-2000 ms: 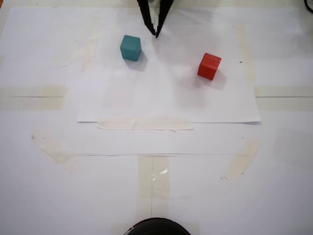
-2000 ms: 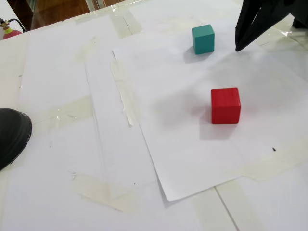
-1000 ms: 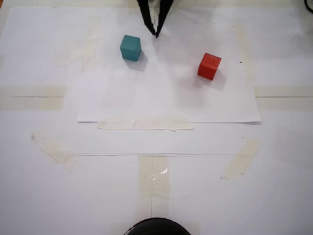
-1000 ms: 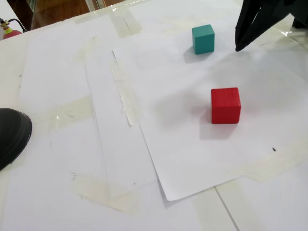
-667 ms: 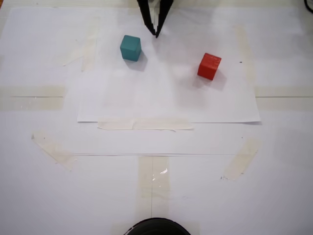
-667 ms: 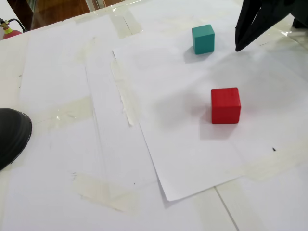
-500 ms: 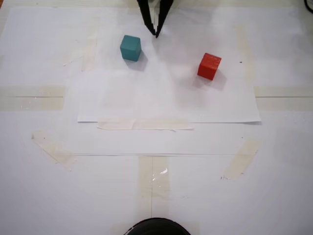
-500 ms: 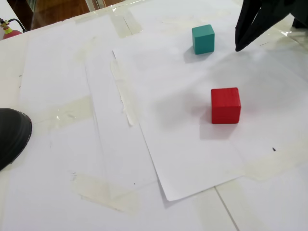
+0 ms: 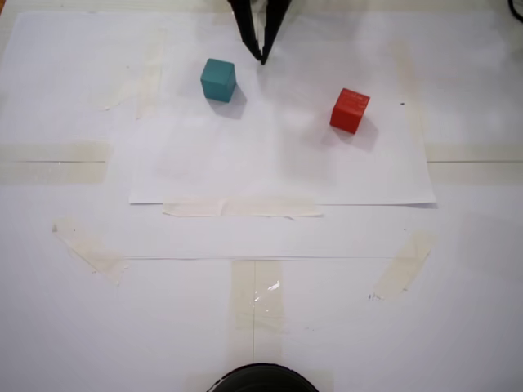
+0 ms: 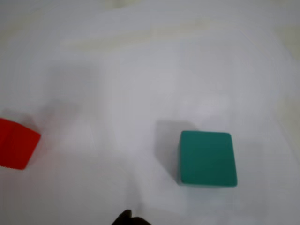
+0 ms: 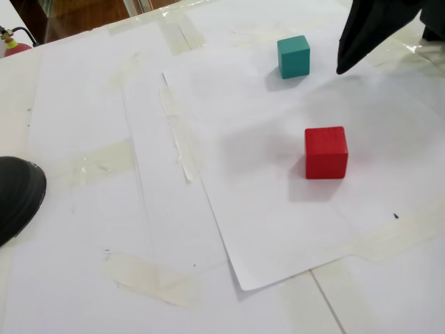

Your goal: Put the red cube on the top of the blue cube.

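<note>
red cube (image 9: 350,110): small, bright red, plain matte faces, sharp edges, sitting flat on the white paper sheet (image 9: 278,175). Top-down fixed view shows it rotated a bit off the sheet's edges. Faint speckle on its top face, too small to read; no legible label or print on it. Wrist view catches only part of it (image 10: 16,149) at the left edge.

blue cube (image 9: 218,80): really teal, same size as the red one, matte, also blank. Flat on the same sheet, well apart from the red cube, to its left and slightly further up in the top-down view. In the angled fixed view it (image 11: 293,56) sits beyond the red cube (image 11: 325,152).

gripper (image 9: 262,57): black, comes in from the top edge of the top-down view, tips drawn together to a point, nothing between them. Just right of the blue cube there, not touching it, well apart from the red cube.

No readable writing anywhere on the sheet or tape strips (image 9: 242,208).
</note>
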`<state>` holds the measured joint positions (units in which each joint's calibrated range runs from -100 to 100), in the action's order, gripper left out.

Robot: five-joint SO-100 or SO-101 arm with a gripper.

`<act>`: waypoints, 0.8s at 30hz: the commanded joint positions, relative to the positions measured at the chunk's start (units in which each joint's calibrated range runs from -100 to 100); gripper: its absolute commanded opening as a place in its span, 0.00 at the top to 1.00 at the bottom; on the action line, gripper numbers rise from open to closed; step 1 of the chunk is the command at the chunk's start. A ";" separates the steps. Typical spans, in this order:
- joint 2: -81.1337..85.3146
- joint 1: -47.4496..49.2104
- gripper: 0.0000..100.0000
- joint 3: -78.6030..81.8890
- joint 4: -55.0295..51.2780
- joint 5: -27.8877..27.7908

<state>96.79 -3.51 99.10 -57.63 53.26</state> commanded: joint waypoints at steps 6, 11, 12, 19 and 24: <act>-12.84 2.83 1.00 -11.72 9.48 1.86; -27.78 3.05 1.00 -29.87 3.36 2.00; -30.52 3.05 1.00 -33.50 0.92 2.20; -49.49 4.04 1.00 -58.74 -15.71 2.44; -59.11 6.76 1.00 -71.00 -22.07 7.28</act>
<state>44.56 1.54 41.80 -74.54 57.26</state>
